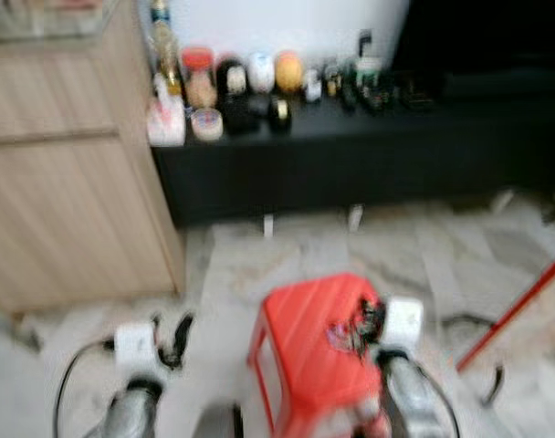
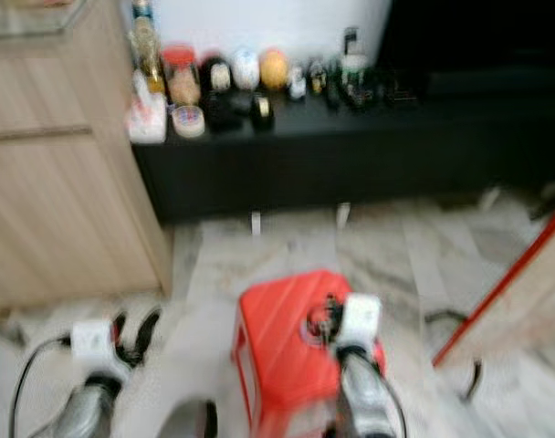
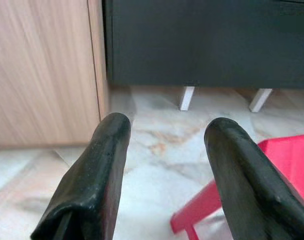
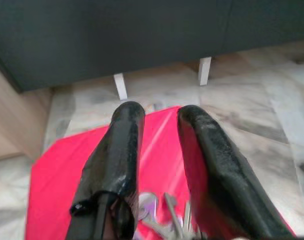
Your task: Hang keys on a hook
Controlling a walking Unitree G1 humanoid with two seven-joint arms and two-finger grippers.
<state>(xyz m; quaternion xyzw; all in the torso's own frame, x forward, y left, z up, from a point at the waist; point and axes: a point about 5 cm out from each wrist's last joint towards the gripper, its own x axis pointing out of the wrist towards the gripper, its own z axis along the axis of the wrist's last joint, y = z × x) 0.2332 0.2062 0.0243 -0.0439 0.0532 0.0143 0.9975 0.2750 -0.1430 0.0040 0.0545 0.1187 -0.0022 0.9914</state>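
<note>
Right wrist view looks along my right hand [image 4: 159, 117], its two black fingers [image 4: 117, 155] spread a little with a gap between them, hovering over the red stool [image 4: 57, 180]. The keys [image 4: 164, 220] lie on the stool's top, low between the bases of my fingers, silver with something purple among them; I cannot tell whether the fingers touch them. From my head the same hand [image 2: 330, 315] sits over the right edge of the stool [image 2: 273, 351], with the keys [image 2: 314, 328] a dark, blurred cluster just beside it.

My left hand [image 3: 164, 132] is out to the stool's left, fingers [image 3: 104, 165] spread wide and holding nothing, above the marble floor [image 3: 152, 150]. A corner of the stool shows beside one finger.

Past the stool stands a low black cabinet [image 1: 369, 155] on short white legs [image 3: 187, 97]. Along its top is a row of mixed things, too blurred to name one by one, crowded toward its left end. A light wooden cupboard [image 1: 58, 182] stands against that left end. At the far right of the floor a red bar [image 1: 515, 310] slants upward, and the curved black legs of a folding table are near it.
</note>
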